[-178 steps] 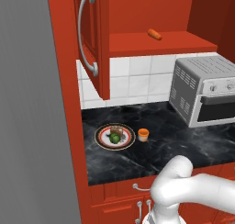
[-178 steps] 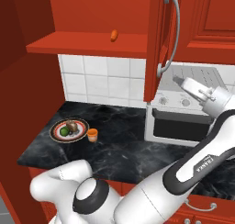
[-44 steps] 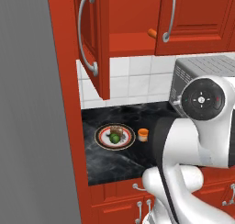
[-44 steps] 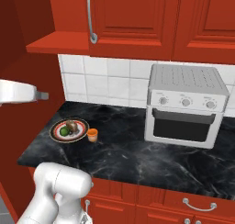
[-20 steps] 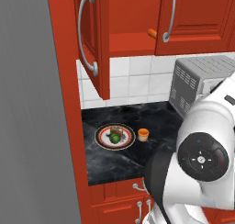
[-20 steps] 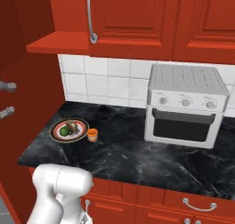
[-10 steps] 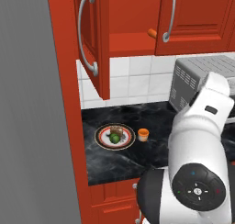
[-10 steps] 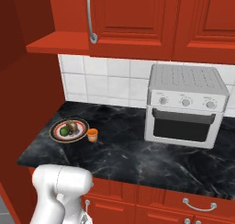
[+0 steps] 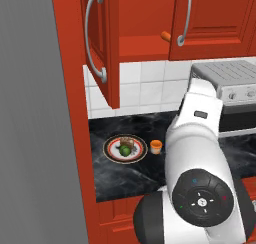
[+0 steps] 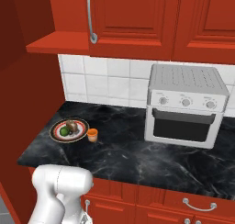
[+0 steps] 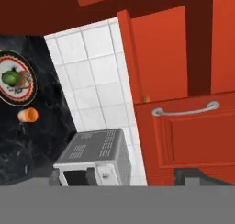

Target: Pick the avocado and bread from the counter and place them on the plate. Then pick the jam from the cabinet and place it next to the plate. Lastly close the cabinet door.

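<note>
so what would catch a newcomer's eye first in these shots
The bright red cabinet over the black marble counter stands out first. Next comes the plate at the counter's left end, carrying the avocado and bread, with the orange jam just beside it. A silver toaster oven sits to the right.

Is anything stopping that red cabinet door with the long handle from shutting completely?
No: a small orange item sits on the shelf inside, clear of the cabinet door.
</note>
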